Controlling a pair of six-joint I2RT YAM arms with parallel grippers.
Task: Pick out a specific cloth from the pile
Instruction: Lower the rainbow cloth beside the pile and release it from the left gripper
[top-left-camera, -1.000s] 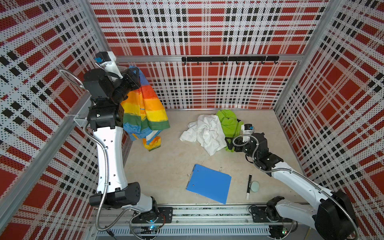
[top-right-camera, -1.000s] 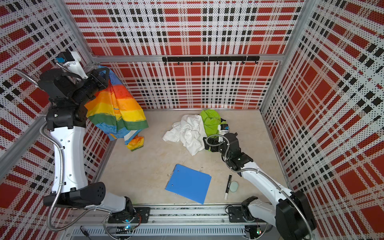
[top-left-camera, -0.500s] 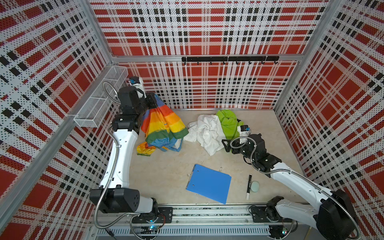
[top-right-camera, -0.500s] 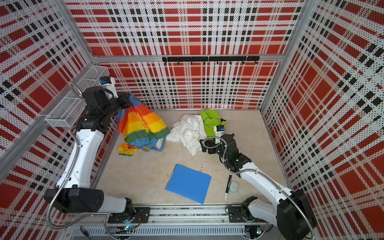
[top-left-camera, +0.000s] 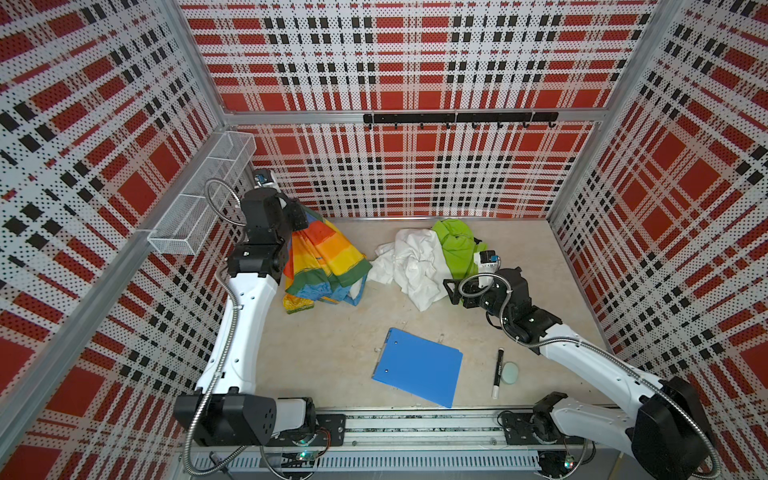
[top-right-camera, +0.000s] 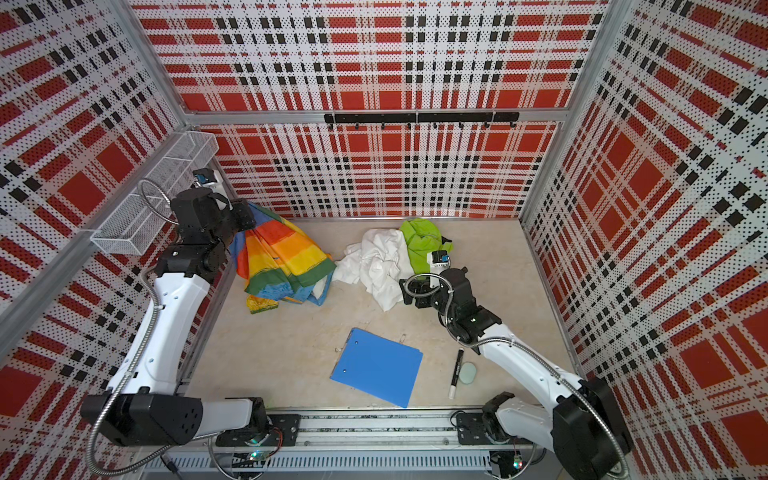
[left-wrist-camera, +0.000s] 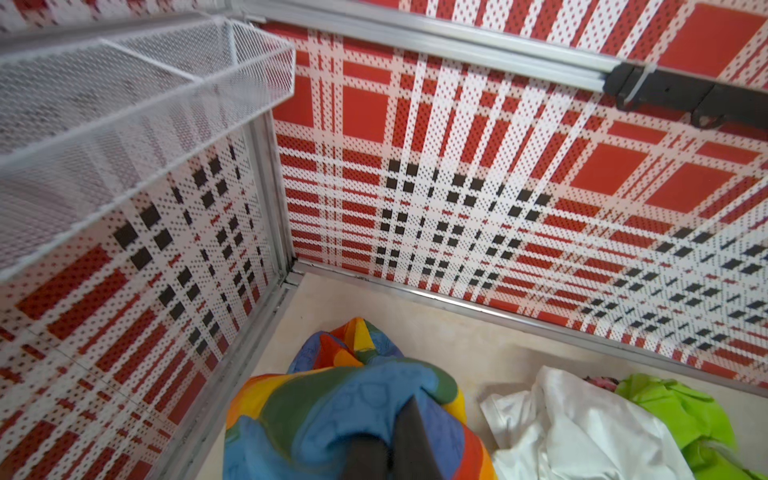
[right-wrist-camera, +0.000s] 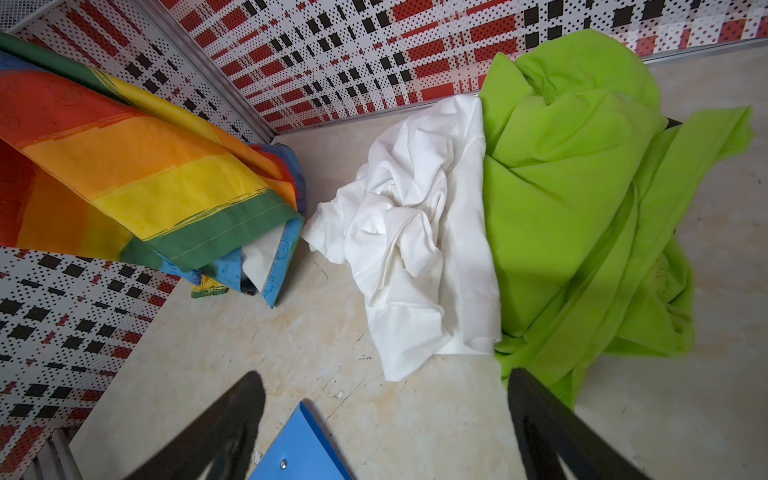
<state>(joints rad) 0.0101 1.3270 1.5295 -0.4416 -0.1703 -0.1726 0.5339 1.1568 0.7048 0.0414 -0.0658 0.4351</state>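
The rainbow-striped cloth (top-left-camera: 326, 257) (top-right-camera: 284, 259) hangs from my left gripper (top-left-camera: 301, 217) (top-right-camera: 248, 216) near the back left corner, and its lower folds rest on the floor. In the left wrist view the gripper (left-wrist-camera: 390, 436) is shut on a blue fold of the cloth (left-wrist-camera: 332, 407). The rest of the pile, a white cloth (top-left-camera: 415, 266) (right-wrist-camera: 415, 232) and a lime-green cloth (top-left-camera: 457, 245) (right-wrist-camera: 573, 187), lies just right of it, apart from the striped one (right-wrist-camera: 124, 166). My right gripper (top-left-camera: 451, 291) (right-wrist-camera: 384, 376) is open and empty over bare floor beside the white cloth.
A blue clipboard (top-left-camera: 417, 368) (right-wrist-camera: 299, 449) lies on the floor in front of the cloths. A black marker (top-left-camera: 497, 372) and a pale round disc (top-left-camera: 510, 372) lie to its right. A wire basket (top-left-camera: 203, 203) hangs on the left wall, and a hook rail (top-left-camera: 457, 118) on the back wall.
My left arm has come down from high at the left wall with the striped cloth still gripped; the cloth now bunches on the floor. The right gripper has shifted only slightly.
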